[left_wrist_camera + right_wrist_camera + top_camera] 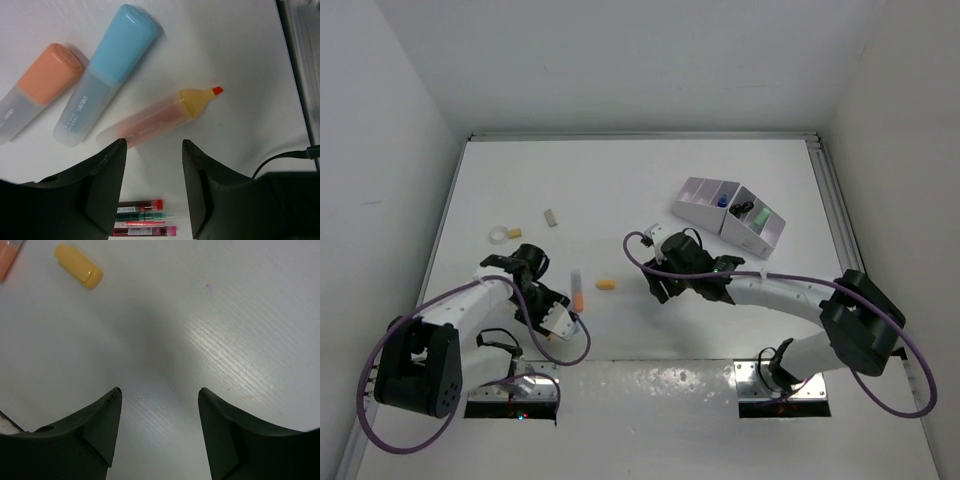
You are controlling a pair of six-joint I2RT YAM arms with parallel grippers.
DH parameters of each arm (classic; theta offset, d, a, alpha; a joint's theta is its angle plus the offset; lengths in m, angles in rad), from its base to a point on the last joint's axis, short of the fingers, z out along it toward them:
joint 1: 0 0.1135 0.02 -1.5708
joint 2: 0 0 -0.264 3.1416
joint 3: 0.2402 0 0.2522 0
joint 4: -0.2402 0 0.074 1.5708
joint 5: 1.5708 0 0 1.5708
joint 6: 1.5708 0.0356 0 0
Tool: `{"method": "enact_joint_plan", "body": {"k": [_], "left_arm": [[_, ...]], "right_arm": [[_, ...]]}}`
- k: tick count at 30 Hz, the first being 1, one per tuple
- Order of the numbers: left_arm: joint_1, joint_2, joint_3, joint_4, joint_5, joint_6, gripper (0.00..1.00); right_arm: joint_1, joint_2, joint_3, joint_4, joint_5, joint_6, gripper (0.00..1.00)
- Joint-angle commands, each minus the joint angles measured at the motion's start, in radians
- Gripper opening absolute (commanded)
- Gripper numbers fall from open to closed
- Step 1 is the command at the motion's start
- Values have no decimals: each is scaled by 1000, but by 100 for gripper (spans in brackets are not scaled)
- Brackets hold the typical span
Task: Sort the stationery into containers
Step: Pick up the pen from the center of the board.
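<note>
White worktop (620,190) lies under both arms: left pincer (154,150), jaws apart, hangs over an uncapped orange marker (160,117) (a capped blue marker (107,75) lies beside it); right pincer (160,395), also apart, hangs near a yellow cap (78,266); white organizer (696,192) stands far right.

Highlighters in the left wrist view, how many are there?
3: an orange-capped highlighter at upper left, a blue-capped highlighter beside it, an uncapped orange highlighter just ahead of the fingers. More may be hidden beneath them.

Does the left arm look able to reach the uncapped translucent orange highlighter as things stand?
Probably yes: the left fingers hang open right by the uncapped orange highlighter, nothing covering it.
</note>
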Motion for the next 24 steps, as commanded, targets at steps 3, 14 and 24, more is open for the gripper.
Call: {"method": "enact_joint_plan", "body": {"k": [3, 14, 24], "left_arm": [[-14, 17, 0, 16, -5, 567, 46], [-51, -11, -20, 27, 0, 657, 44], [-68, -75, -24, -43, 6, 772, 44]], "right_arm": [[2, -62, -34, 38, 54, 27, 62], [2, -64, -52, 35, 59, 46, 62], [2, -13, -2, 6, 25, 34, 62]]}}
